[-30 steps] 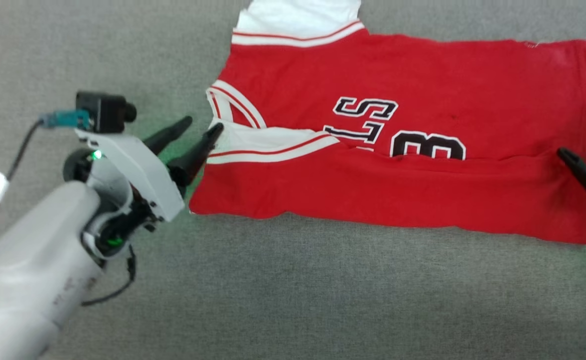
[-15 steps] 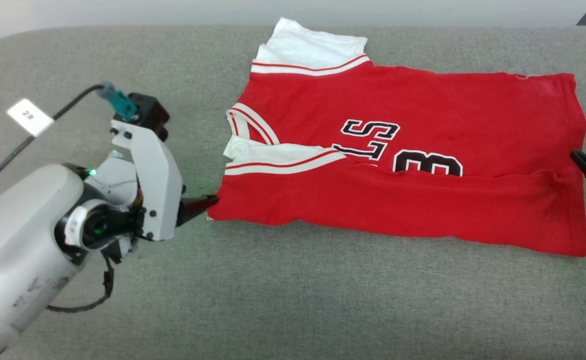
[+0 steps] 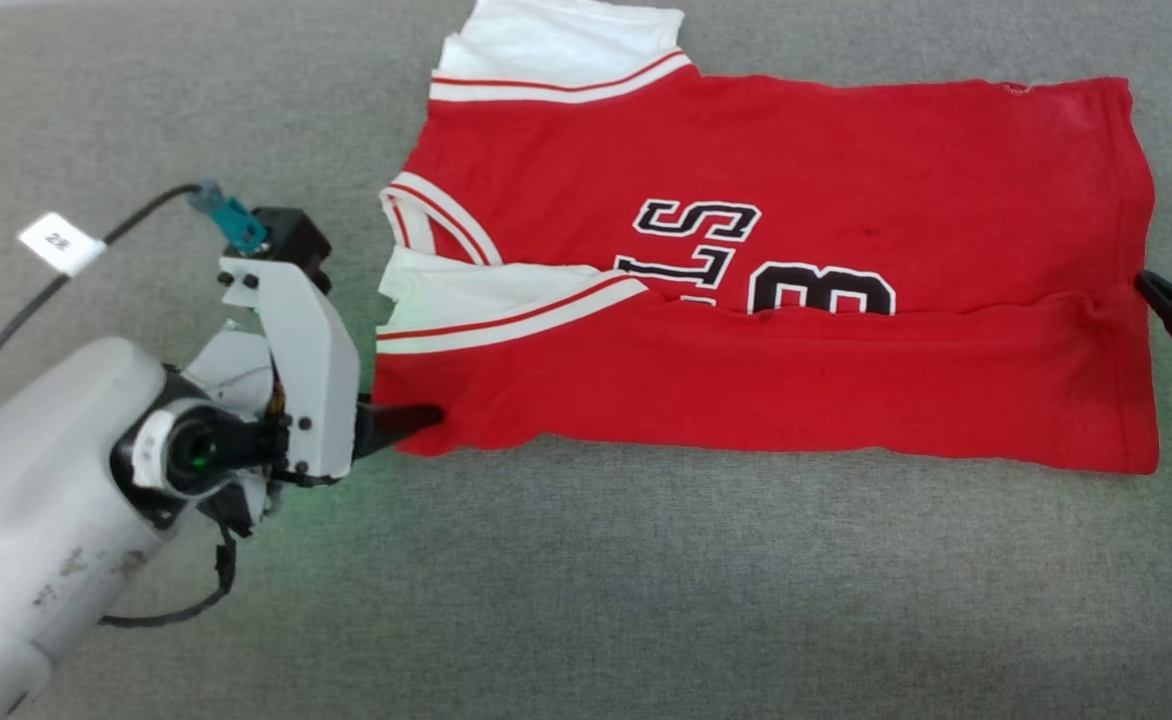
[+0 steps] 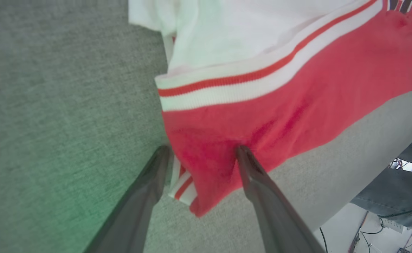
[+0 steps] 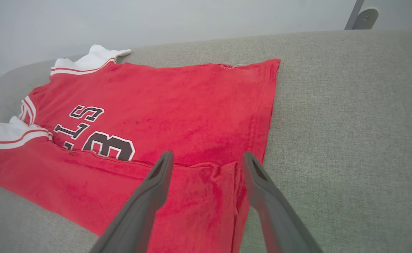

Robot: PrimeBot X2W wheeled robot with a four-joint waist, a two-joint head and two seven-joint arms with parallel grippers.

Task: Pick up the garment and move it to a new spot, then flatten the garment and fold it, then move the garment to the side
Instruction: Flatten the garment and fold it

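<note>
Garment (image 4: pixel 297 98) corner sits between left pincer's (image 4: pixel 202 151) parted fingers.

Printed in black on red garment (image 3: pixel 926 250) front, sideways: "LS" and "3", cut off by fold. On white cable tag (image 3: pixel 61 243): possibly "2R", blurred.

Garment (image 3: pixel 846 150) red, white sleeves with red-striped trim, black print; surface (image 3: pixel 646 600) grey.
</note>
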